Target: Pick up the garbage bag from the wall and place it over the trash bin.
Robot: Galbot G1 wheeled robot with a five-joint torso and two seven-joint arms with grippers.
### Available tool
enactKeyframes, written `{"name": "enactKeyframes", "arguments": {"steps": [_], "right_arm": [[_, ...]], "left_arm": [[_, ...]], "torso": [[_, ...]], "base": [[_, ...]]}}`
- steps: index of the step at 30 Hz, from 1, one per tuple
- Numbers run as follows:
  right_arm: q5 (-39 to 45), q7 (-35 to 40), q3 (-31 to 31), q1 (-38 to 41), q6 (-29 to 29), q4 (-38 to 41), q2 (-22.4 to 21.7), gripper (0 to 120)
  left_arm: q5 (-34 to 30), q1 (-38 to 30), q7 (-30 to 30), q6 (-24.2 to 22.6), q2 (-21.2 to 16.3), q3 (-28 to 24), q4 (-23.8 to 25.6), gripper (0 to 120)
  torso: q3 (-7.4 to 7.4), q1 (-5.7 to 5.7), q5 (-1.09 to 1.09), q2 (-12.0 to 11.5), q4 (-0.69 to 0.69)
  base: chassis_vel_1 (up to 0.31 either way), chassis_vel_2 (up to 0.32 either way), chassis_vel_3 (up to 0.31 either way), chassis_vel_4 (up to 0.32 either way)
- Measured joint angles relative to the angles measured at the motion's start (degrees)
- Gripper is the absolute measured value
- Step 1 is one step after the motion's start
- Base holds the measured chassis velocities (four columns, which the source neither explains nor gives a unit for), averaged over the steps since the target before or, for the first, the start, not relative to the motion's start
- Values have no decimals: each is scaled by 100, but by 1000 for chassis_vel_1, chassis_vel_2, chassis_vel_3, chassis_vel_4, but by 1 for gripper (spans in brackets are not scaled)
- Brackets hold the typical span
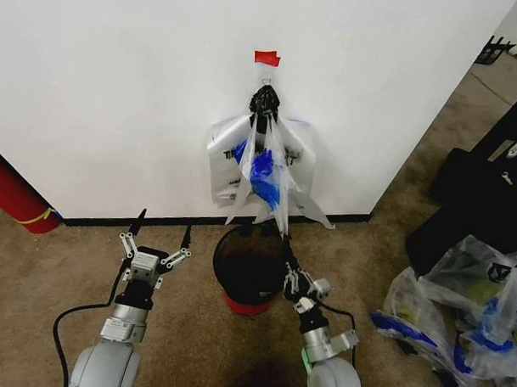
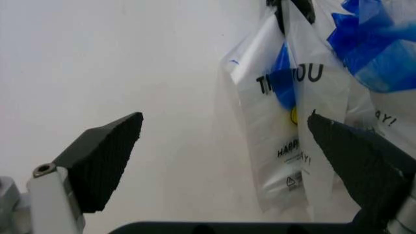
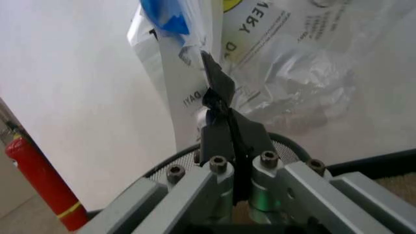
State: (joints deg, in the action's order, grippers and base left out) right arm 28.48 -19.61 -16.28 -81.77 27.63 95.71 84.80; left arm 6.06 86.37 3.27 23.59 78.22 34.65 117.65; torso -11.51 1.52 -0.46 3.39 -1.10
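Our right gripper [image 1: 284, 250] has its two dark fingers pressed flat together, and they pinch a thin fold at the lower edge of the see-through plastic garbage bag with broad blue bands and black print [image 1: 261, 172]. In the right wrist view we see the closed fingertips [image 3: 217, 80] standing up into the plastic, just above the black rim of the small round red trash bin [image 1: 246, 269]. The bag hangs by its bunched handles from a small metal hook [image 1: 264, 79] on the plain white wall [image 1: 118, 87], below a strip of red tape [image 1: 267, 57], and its lower corners reach down to the bin, which stands on the brown carpet against the black baseboard [image 1: 139, 221]. Our left gripper [image 1: 162, 228] is to the left of the bin, near the wall, with its fingers spread wide and nothing between them; in its wrist view the bag [image 2: 293, 122] is beside the far finger. Farther left a big red cylinder with a yellow band [image 1: 16, 198] leans at the wall. On the right, stuffed clear bags with blue ties [image 1: 467, 311] lie on the carpet.
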Motion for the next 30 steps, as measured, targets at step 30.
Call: {"name": "enactKeyframes", "arguments": {"steps": [30], "right_arm": [[628,-96,-514,512,315,151,51,0]], "left_arm": [[-32,-6,-10,37,-56,42,-49,100]], "torso": [[-1,1,-1,0,0]], "base": [[0,0,0,0]]}}
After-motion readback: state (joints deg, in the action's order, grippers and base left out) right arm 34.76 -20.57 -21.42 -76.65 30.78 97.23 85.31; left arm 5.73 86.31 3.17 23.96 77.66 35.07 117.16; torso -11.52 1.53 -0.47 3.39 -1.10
